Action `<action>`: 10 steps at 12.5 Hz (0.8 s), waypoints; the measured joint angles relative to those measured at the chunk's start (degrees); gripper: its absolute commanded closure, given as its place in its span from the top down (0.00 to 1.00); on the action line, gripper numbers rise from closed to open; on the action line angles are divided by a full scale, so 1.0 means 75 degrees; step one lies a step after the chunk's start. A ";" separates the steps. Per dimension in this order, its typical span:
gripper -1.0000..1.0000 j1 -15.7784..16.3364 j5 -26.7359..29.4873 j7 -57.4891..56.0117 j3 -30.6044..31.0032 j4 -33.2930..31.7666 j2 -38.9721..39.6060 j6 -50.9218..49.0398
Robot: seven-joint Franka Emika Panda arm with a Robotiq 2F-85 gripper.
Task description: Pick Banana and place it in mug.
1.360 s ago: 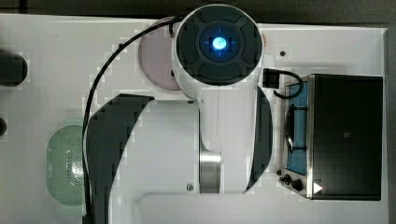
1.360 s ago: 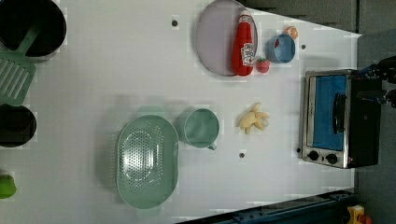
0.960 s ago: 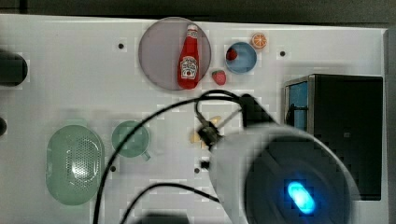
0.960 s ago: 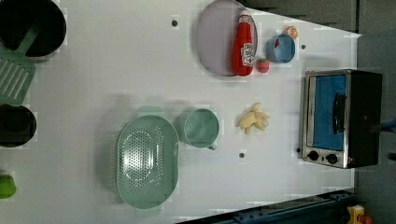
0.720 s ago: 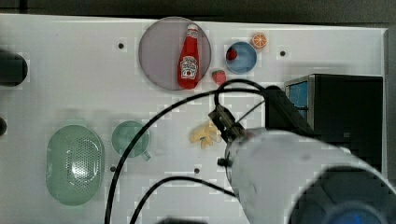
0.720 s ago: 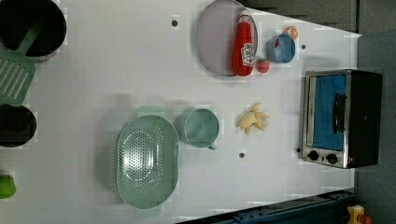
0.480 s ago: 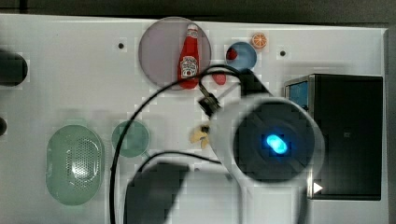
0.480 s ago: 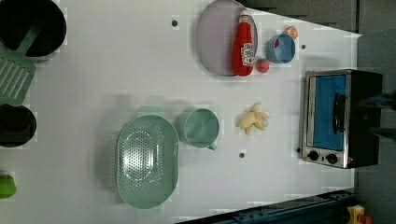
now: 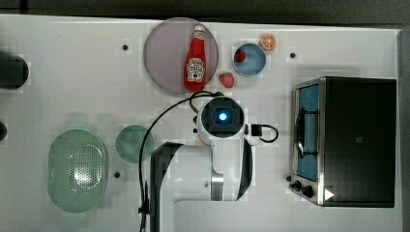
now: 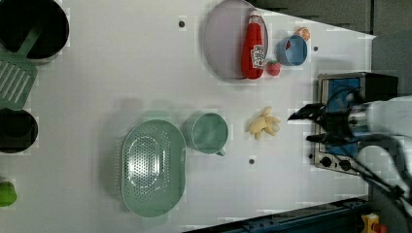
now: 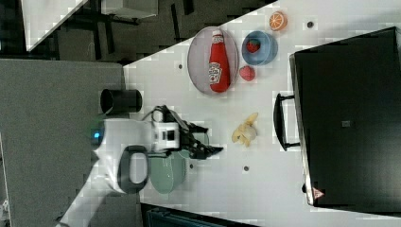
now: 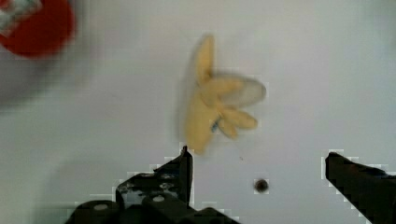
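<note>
The pale yellow banana [image 10: 265,124] lies on the white table, a short way to the left view's right of the pale green mug [image 10: 209,133]. The banana [image 11: 245,131] shows again in the right view, and the mug [image 9: 134,143] in the top view as a teal circle. My gripper [image 10: 300,128] hangs above the table to the left view's right of the banana, open and holding nothing. The wrist view has the banana [image 12: 217,109] just beyond the spread fingertips [image 12: 184,163] of my gripper [image 12: 268,168]. In the top view the arm hides the banana.
An oval green strainer [image 10: 153,167] sits beside the mug. A ketchup bottle [image 9: 195,59] lies on a grey plate [image 9: 164,55]. A blue bowl [image 9: 249,59], strawberry [image 9: 226,79] and orange slice [image 9: 268,41] sit nearby. A toaster oven [image 9: 345,140] stands at the top view's right.
The arm has swung over the table, and the gripper has come into the left view from the right, near the banana. Banana and mug have not moved.
</note>
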 measured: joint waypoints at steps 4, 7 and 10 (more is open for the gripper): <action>1.00 0.0000 -0.0105 -0.0925 -0.0085 -0.0254 0.1367 0.1899; 1.00 -0.0072 0.0008 -0.1345 -0.0119 -0.0328 0.2204 0.2969; 0.72 -0.0073 0.0094 -0.1471 -0.0122 -0.0328 0.2759 0.3253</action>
